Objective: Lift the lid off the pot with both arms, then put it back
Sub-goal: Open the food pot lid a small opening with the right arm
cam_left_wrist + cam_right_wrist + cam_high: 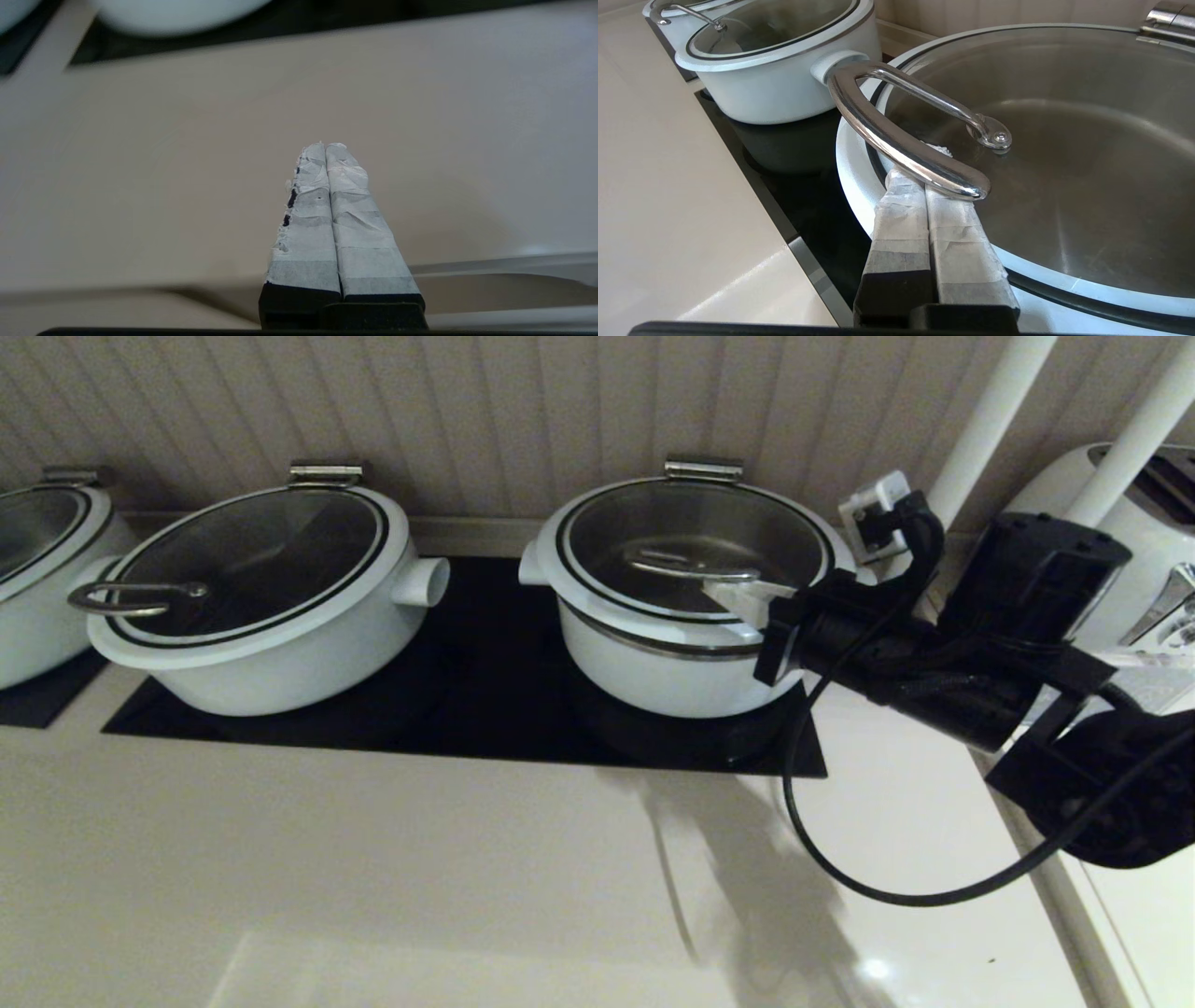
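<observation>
- On the black panel (485, 709) set into the bench (373, 877), the pot (653, 663) stands at the right end, with the lid (695, 555) on it.
- Left of it on the same panel sits a wider pot (271, 644) whose hollow stub (425, 583) points at the task pot; a third pot (37, 588) shows at the far left edge.
- Behind the pots runs a ribbed wall (467, 401); a white toaster (1148, 551) and two white posts (990, 420) stand to the right.
- The lid's hinge (703, 469) faces the wall, and its bar handle (691, 565) runs roughly left to right near the middle.
- The right hand (920, 179) reaches in from the right over the lid's rim, fingers (957, 242) pressed together with their tips tucked under the handle; it grips nothing.
- The left hand (324, 147) hovers over bare bench, well apart from the pots, its fingers pressed together on nothing.
- A black cable (840, 859) loops from the right arm above the bench.
</observation>
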{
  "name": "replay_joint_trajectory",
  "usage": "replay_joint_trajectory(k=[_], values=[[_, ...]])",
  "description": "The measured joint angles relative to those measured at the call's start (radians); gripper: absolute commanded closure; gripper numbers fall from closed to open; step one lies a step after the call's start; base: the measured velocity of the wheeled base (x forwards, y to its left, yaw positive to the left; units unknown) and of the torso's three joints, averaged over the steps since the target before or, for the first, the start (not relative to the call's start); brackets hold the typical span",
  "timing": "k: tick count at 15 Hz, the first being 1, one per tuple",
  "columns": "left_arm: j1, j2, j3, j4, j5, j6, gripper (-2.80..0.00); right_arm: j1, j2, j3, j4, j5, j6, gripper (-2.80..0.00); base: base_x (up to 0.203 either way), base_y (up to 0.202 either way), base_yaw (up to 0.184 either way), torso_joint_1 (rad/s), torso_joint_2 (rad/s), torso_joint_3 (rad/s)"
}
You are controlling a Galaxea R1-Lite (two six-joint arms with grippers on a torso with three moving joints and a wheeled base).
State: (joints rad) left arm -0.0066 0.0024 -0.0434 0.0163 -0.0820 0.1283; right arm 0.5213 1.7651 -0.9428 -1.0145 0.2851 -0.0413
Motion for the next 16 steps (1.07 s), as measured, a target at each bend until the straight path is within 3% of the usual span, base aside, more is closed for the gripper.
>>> replay_joint_trajectory(k=[4, 8, 13, 16], values=[[0.001, 0.044, -0.111, 0.055, -0.17, -0.001, 0.0, 0.0, -0.007, -0.01, -0.001, -0.011, 0.0, 0.0, 0.0, 0.0, 0.0, 0.0, 0.0, 0.0], [-0.004, 0.185, -0.201, 0.02, -0.2, -0.008, 0.0, 0.0, -0.011, -0.034, 0.0, -0.014, 0.001, 0.0, 0.0, 0.0, 0.0, 0.0, 0.0, 0.0], [-0.008, 0.485, -0.3, -0.209, -0.229, -0.023, 0.0, 0.0, -0.012, -0.053, 0.0, -0.014, 0.0, 0.0, 0.0, 0.0, 0.0, 0.0, 0.0, 0.0], [-0.056, 0.673, -0.383, -0.358, -0.24, -0.031, 0.0, 0.0, -0.013, -0.055, 0.001, -0.014, 0.001, 0.0, 0.0, 0.0, 0.0, 0.0, 0.0, 0.0]])
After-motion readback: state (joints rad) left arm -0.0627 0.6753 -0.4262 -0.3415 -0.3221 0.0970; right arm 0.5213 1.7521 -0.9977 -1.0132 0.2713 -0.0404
